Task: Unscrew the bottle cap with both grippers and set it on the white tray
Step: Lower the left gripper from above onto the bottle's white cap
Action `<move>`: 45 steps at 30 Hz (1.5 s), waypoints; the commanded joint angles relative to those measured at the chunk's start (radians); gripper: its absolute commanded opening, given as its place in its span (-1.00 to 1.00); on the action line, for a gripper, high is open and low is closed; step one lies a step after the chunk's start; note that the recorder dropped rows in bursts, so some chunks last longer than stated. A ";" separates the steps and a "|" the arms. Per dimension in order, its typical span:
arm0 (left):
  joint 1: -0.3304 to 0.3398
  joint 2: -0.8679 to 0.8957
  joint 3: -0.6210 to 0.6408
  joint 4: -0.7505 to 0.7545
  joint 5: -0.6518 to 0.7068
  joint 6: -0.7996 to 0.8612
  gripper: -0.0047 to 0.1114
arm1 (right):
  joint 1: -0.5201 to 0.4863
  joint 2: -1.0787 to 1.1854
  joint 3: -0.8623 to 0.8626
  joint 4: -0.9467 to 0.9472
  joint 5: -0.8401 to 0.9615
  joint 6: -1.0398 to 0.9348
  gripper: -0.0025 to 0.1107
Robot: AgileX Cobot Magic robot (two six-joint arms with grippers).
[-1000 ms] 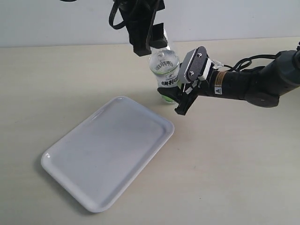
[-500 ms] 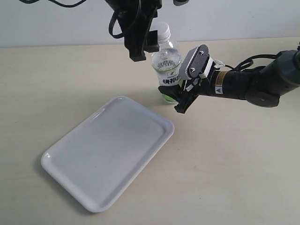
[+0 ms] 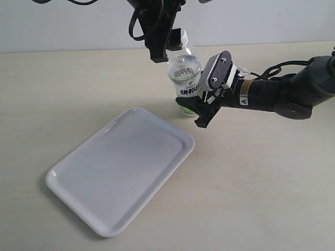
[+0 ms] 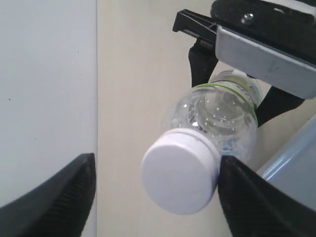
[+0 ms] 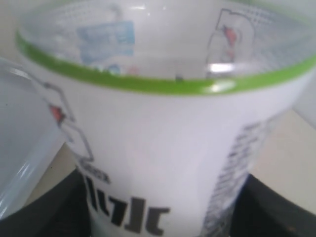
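The clear bottle (image 3: 185,78) is held above the table just beyond the white tray (image 3: 120,180), leaning slightly. My right gripper (image 3: 193,111), the one with the grey-white block, is shut on its lower labelled body (image 5: 163,148); black fingers (image 5: 54,210) press on both sides. My all-black left gripper (image 3: 165,44) hangs at the bottle's top and partly hides the white bottle cap (image 3: 181,35). In the left wrist view the bottle cap (image 4: 180,170) sits on the neck between the open jaws: one finger (image 4: 247,197) touches its side, the other stands well apart.
The beige table (image 3: 261,183) runs to a pale wall at the back. The tray's rim (image 4: 296,163) lies close beside the bottle's base. The right arm (image 3: 282,94) and its cables stretch low over the table from the right.
The left gripper drew left from the cap, then came back right toward the cap. The right gripper and bottle have hardly moved.
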 commanded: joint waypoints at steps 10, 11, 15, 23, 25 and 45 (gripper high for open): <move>-0.016 0.000 -0.009 0.045 0.104 0.153 0.24 | -0.003 -0.012 0.000 0.038 0.002 -0.064 -0.96; -0.016 0.000 -0.009 0.043 0.098 0.162 0.24 | -0.003 -0.012 0.000 0.038 0.002 -0.064 -0.96; -0.016 0.005 -0.009 0.035 0.043 0.183 0.24 | -0.003 -0.012 0.000 0.031 0.002 -0.064 -0.96; -0.016 0.012 -0.009 0.033 0.046 0.126 0.24 | -0.003 -0.012 0.000 0.025 0.002 -0.073 -0.96; -0.016 0.012 -0.010 0.033 0.046 0.113 0.24 | -0.003 -0.012 0.000 0.025 0.002 -0.073 -0.96; -0.009 0.012 -0.109 -0.226 0.247 0.230 0.24 | -0.003 -0.012 0.000 0.028 0.002 -0.074 -0.96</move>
